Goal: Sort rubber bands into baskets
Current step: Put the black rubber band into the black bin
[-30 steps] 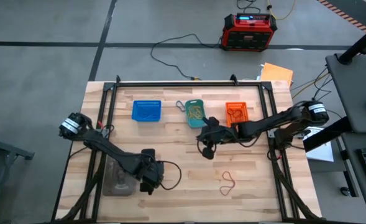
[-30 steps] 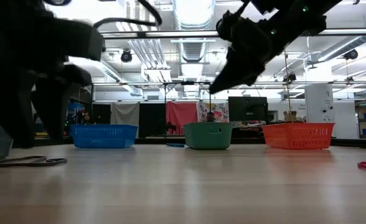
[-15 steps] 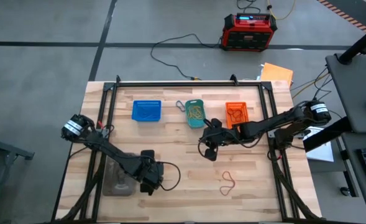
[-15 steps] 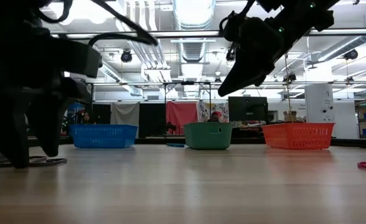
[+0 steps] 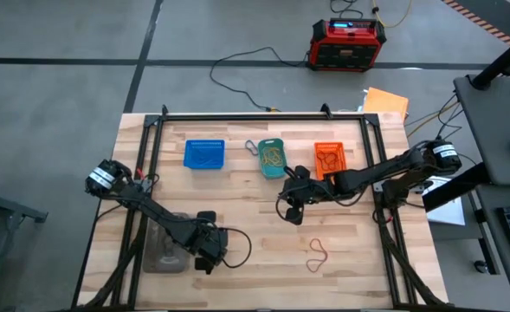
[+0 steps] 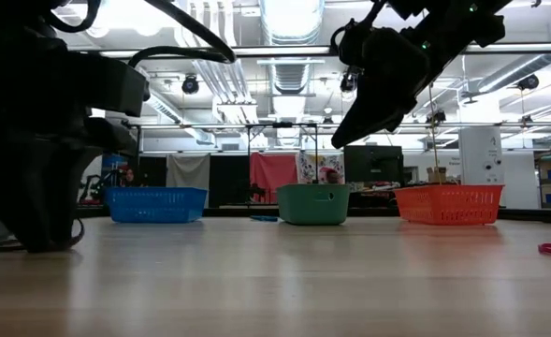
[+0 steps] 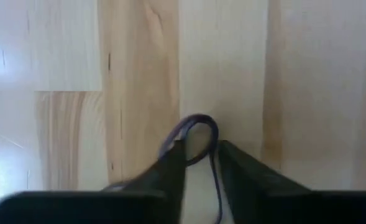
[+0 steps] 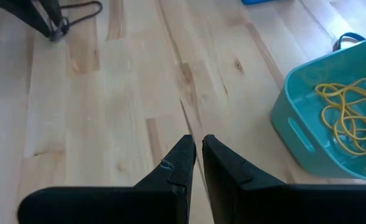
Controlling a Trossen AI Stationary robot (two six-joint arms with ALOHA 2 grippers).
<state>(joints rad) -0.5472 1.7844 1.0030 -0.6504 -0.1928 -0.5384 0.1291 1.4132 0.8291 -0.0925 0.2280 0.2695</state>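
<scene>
Left gripper [image 7: 200,163]: low at the table's [image 5: 263,247] near-left part, fingers nearly together around a dark rubber band [image 7: 195,134] lying on the wood.
Right gripper [image 8: 198,152]: raised above mid-table, near the teal basket [image 5: 272,157]; fingers together, nothing between them.
Baskets: blue basket [image 5: 204,153], teal and orange basket [image 5: 329,157] in a row along the far edge, apart from each other.
Open room: bare wood between the arms; a red rubber band [image 5: 318,254] lay near the front-right.
Writing: none legible.
</scene>
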